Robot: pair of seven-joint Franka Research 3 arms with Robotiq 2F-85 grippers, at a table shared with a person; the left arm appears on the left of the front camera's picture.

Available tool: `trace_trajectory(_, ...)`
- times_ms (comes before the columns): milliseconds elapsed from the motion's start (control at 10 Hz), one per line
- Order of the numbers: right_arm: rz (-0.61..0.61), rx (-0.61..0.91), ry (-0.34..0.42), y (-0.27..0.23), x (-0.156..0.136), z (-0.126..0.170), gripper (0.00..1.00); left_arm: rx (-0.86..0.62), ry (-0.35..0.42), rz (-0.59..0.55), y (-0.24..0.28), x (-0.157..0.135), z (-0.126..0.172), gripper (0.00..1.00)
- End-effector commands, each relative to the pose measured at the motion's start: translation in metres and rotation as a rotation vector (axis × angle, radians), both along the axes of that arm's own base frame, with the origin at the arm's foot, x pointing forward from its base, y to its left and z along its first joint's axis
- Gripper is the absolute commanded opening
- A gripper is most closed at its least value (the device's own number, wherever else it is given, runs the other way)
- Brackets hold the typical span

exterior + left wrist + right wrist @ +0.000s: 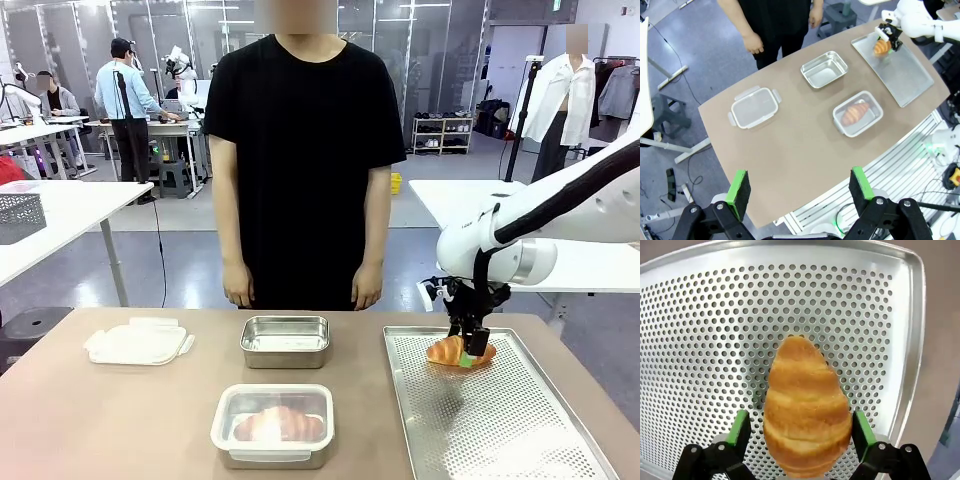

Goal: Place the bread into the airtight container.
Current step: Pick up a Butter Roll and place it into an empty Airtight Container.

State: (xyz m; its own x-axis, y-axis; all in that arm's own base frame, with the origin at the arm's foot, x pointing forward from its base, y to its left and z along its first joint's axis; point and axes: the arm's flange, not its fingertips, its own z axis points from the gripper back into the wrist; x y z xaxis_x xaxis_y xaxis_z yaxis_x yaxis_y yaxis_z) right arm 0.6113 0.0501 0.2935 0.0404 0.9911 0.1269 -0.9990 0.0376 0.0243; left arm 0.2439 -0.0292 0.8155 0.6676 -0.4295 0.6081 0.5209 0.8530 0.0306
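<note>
Tabletop container (225,440) holds a croissant (280,425); right end effector (799,425) gapes wide around another croissant (805,400)

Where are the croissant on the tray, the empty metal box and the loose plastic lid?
croissant (807,405), right wrist view, middle of its crust.
empty metal box (285,359), front view, its near wall.
plastic lid (135,343), front view, middle of its top.

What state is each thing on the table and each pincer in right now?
Left pincer: open, empty, high above the table.
Right pincer: open, straddling the tray croissant.
Tray croissant: lying on the perforated tray, not gripped.
Far steel container: open, empty.
Near container: lidded, second croissant inside.
Loose lid: lying flat on the table.
</note>
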Motion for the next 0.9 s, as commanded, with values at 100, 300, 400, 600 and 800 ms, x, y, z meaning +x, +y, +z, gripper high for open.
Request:
trace_trajectory(100, -0.03, -0.051, 0.023, 0.007, 0.007, -0.004, 1.0, 0.001, 0.0, -0.006, 0.0, 0.0, 0.002, 1.0)
trace_trajectory(300, -0.026, -0.04, 0.015, 0.006, 0.004, -0.003, 0.9, 0.001, 0.0, -0.006, 0.0, 0.0, 0.002, 1.0)
trace_trajectory(400, -0.024, -0.041, 0.015, 0.006, 0.003, -0.003, 0.84, 0.001, 0.0, -0.006, 0.0, 0.0, 0.002, 1.0)
trace_trajectory(600, -0.041, -0.039, 0.016, 0.005, 0.0, 0.001, 0.67, 0.001, 0.0, -0.006, 0.0, 0.0, 0.002, 1.0)
trace_trajectory(800, -0.056, -0.037, -0.011, 0.006, -0.007, 0.021, 0.67, 0.001, 0.0, -0.006, 0.0, 0.0, 0.002, 1.0)
